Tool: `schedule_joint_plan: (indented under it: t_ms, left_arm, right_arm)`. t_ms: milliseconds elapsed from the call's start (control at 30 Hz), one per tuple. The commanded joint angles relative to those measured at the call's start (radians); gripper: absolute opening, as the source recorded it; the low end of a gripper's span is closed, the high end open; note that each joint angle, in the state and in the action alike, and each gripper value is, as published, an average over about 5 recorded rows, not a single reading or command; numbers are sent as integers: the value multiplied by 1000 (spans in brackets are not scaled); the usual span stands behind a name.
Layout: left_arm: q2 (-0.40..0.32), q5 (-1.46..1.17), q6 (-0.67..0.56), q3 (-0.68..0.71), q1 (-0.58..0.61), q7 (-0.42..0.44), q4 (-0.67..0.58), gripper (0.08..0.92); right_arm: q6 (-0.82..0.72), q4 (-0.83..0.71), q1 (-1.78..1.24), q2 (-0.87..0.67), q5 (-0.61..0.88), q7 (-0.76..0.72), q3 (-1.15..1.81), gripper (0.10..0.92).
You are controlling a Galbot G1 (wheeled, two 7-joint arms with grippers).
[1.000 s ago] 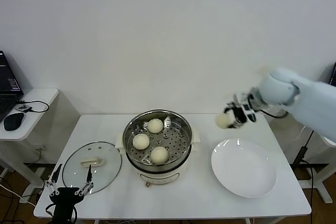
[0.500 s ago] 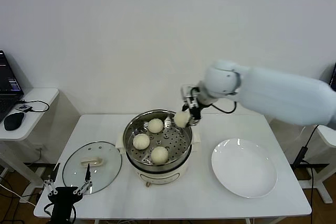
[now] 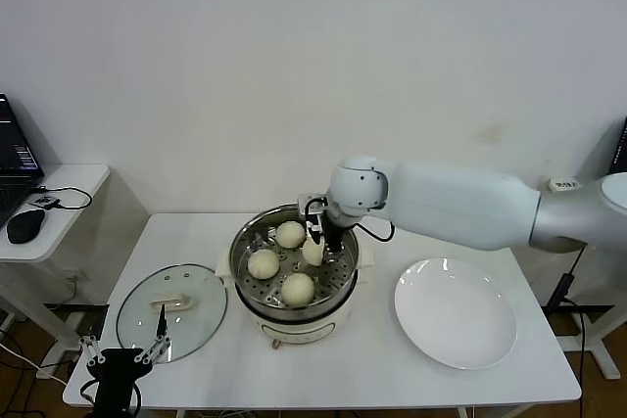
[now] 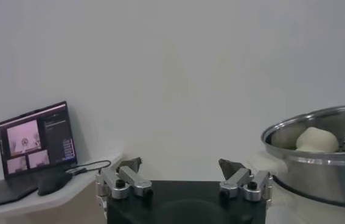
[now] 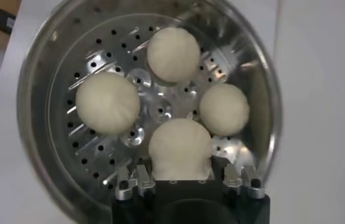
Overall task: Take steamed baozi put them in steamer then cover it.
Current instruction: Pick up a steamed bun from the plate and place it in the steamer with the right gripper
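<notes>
While my left tool (image 3: 125,357) hangs parked at the near left corner of the worktop (image 3: 343,369), its fingers spread wide and empty, I see the cover (image 3: 171,311) lying flat on the worktop just beyond it, beside the steamer (image 3: 294,261); the white plate (image 3: 456,312) sits bare on the right, well apart from the pot; over the steamer my right tool (image 5: 181,182) is narrowed onto the fourth baozi (image 5: 180,146), which is clamped between its fingers and held low above the perforated tray (image 5: 160,112); three steamed baozi (image 5: 108,102) already lie on that tray, near one another but apart; farther back to the left, a laptop (image 4: 32,141) and a mouse (image 3: 24,225) rest on a side desk (image 3: 59,193).
</notes>
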Motion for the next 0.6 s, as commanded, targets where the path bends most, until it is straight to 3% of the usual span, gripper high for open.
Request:
schedule_joint_plan:
  t_ms: [33,267,600]
  left_arm:
    - [-1,0,0,2,-1,0,3,823]
    - [0,0,0,1,1,0,4,823]
    - [-2,1,0,7,-3,0,5,823]
  right_arm:
    - [-29,-38,-44,40,-45,23,-7,602]
    - [-29,-30,-60,14,-61,31,22,608]
    - [-24,117,-17,-144,-45,58,99,814]
